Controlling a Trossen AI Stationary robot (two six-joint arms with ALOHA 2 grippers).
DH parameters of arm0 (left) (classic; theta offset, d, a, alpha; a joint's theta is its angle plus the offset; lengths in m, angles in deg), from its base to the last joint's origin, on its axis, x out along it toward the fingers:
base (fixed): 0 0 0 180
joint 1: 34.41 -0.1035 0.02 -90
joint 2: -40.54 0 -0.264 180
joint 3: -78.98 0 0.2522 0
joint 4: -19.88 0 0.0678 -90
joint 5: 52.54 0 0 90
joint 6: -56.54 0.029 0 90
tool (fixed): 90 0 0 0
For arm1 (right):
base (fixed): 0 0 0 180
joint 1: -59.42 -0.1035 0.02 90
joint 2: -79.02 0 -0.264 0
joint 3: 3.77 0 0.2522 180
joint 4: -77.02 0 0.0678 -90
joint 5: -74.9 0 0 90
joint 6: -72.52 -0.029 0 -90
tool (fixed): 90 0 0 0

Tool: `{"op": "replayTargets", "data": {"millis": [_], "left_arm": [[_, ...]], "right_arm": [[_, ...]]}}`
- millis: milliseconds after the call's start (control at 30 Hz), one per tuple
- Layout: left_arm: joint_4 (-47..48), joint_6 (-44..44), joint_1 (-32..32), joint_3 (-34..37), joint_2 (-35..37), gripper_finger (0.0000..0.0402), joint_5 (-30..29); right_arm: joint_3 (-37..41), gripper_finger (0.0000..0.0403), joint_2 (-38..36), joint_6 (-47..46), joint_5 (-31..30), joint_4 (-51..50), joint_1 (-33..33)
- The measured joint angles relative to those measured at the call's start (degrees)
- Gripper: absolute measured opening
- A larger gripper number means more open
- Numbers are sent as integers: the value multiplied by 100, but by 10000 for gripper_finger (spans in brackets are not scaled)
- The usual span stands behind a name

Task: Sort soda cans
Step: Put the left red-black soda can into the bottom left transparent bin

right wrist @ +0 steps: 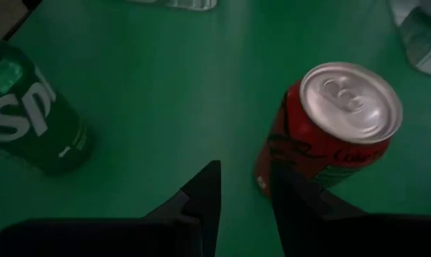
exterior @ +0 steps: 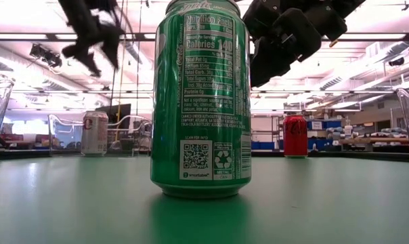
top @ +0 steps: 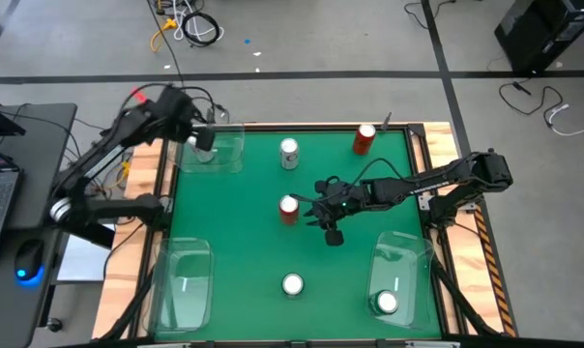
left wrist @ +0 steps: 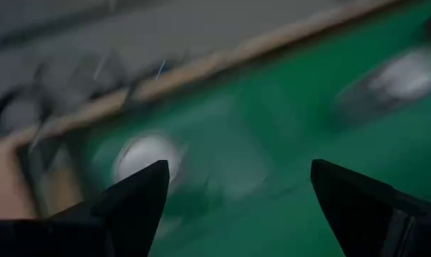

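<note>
Several soda cans stand upright on the green table. A red can (top: 289,208) (right wrist: 322,135) is at the centre, a silver can (top: 289,153) and a second red one (top: 364,138) stand farther back, and a green can (top: 292,284) (exterior: 201,102) is by the near edge. One silver can (top: 205,145) (left wrist: 148,157) stands in the far-left bin (top: 229,155); another can (top: 387,303) stands in the near-right bin (top: 408,256). My left gripper (top: 197,130) (left wrist: 237,193) hangs wide open above the far-left bin. My right gripper (top: 309,211) (right wrist: 244,171) hovers beside the centre red can, its fingers a narrow gap apart with nothing between them.
A third clear bin (top: 183,280) stands at the near left. Wooden rails (top: 423,155) frame the table. The mat between the centre red can and the green can by the near edge is bare.
</note>
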Motion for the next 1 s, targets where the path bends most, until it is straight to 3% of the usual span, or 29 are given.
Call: {"op": "replayTargets", "data": {"millis": [167, 333, 500, 633, 733, 867, 1000], "left_arm": [[-1501, -196, 733, 355, 967, 334, 22], [-2492, 91, 1190, 847, 1465, 322, 28], [-3041, -154, 1325, 1378, 1345, 315, 264], [-3916, -271, 1362, 1813, 1029, 314, 1072], [-4558, 231, 1417, 1999, 817, 306, 1613], [-5275, 1090, 1718, 2056, 731, 256, 1532], [-5355, 1917, 2012, 2060, 731, 166, 1481]], "right_arm": [[0, 80, -2, 0, -213, 357, 45], [0, 53, -2, -22, -297, 676, 168], [0, 32, -2, -24, -301, 932, 291], [0, 22, -2, -24, -304, 1073, 365], [0, 20, -2, -112, -375, 1127, 441], [0, 27, -2, -299, -749, 1152, 573], [0, 47, -2, -305, -780, 1264, 725]]}}
